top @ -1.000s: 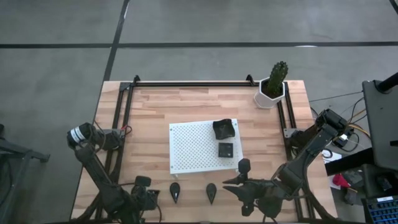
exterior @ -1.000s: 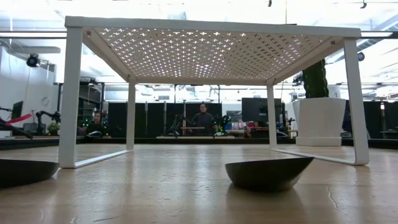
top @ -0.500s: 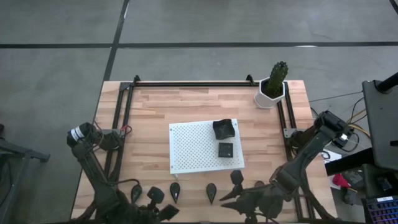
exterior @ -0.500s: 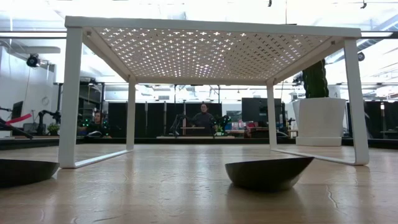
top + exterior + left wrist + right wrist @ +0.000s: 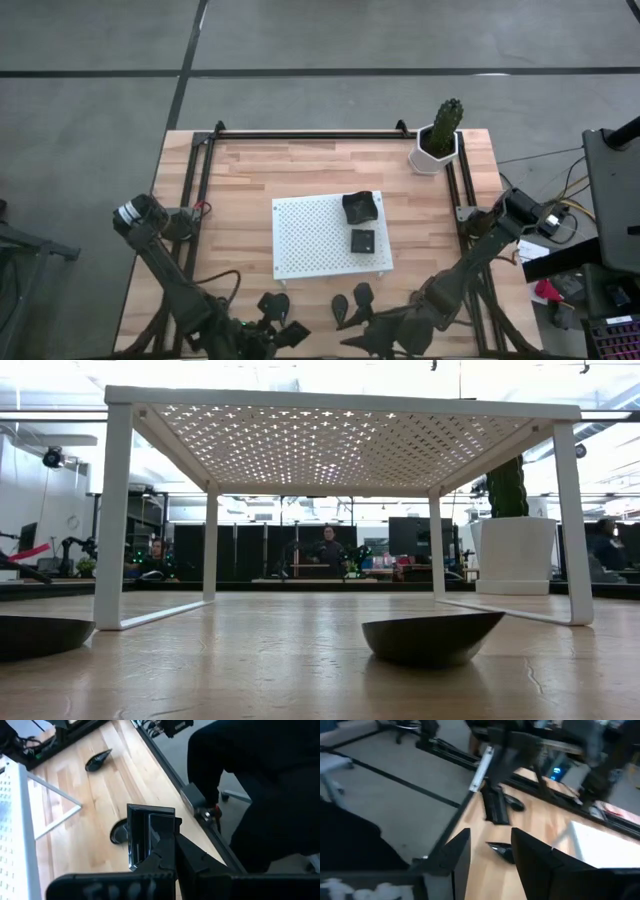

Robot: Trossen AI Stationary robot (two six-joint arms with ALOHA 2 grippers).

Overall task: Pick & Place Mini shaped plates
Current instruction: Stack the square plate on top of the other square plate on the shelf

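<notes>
— Starting at the lower left of the high view: what moved?

— The left gripper (image 5: 278,322) has slid rightward along the desk's (image 5: 240,200) bottom edge and now sits right by the left teardrop plate (image 5: 40,636). Its wrist view shows something dark, glossy and square at its tip, and its fingers are closed on it.

— Has that plate been lifted?

— No. In the low view it lies flat on the wood, same as a second ago.

— And further right?

— The right teardrop plate (image 5: 340,306) hasn't moved either. The right gripper (image 5: 352,308) has moved from below the white board's (image 5: 310,240) lower-right corner down and left to that plate. Its fingers (image 5: 456,854) are spread apart, and its wrist view shows the plate lying just beyond the gap between them.

— So what does that mean for the task?

— I'd judge that the right arm is lining up a pick, and the left already holds a square plate.

— And on the board?

— Two square plates (image 5: 360,207) sit on its right side, unchanged. A person (image 5: 605,545) now shows at the low view's far right.
</notes>
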